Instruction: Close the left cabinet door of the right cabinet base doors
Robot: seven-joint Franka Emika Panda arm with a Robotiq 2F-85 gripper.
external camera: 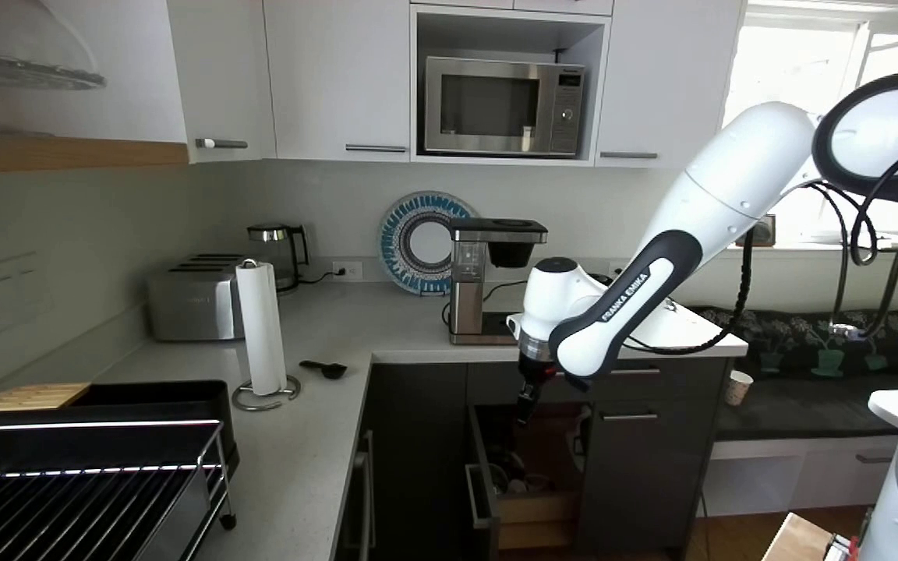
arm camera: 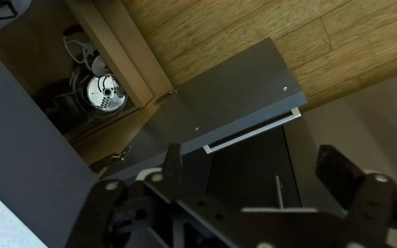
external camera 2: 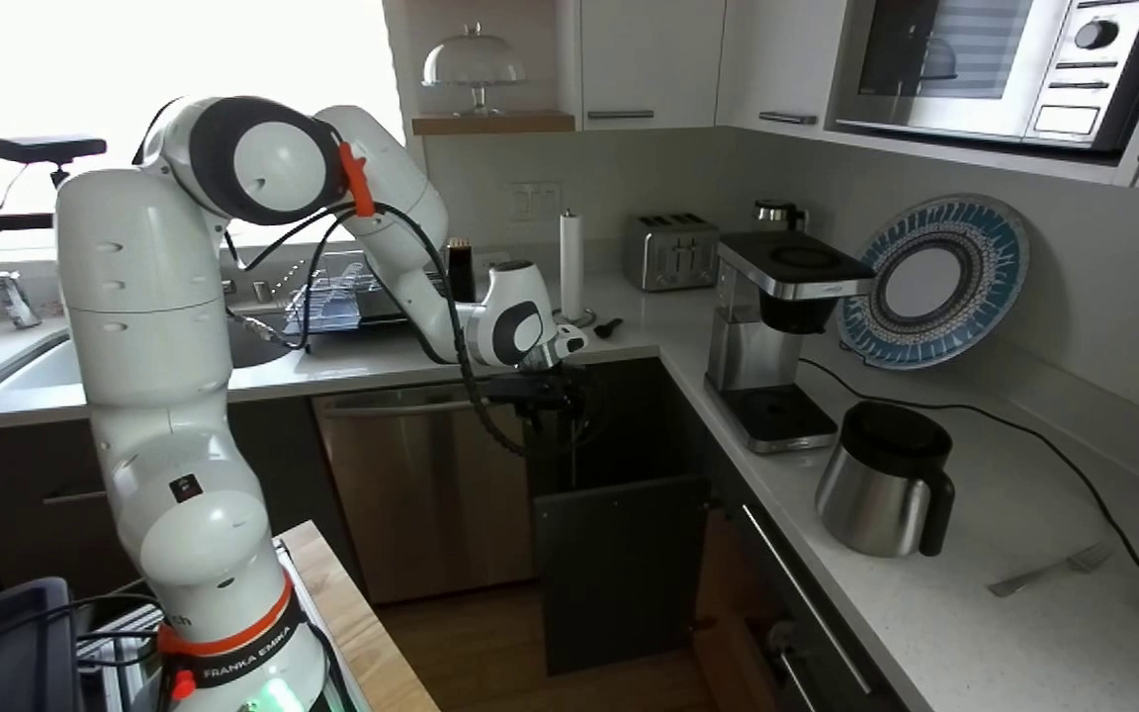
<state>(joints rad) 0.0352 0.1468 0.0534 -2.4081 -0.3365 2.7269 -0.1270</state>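
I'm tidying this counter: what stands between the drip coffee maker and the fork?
In an exterior view, a black-lidded metal carafe stands between the drip coffee maker and the fork.

Hand (arm camera: 252,160) partly outside wrist view

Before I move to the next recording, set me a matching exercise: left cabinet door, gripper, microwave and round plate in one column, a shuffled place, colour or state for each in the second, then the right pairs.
Column one
1. left cabinet door
2. gripper
3. microwave
4. round plate

Column two
A. jaws spread apart
B. blue-patterned, pale in the middle
C. standing open
D. in a niche among white upper cabinets

Right pairs
1-C, 2-A, 3-D, 4-B
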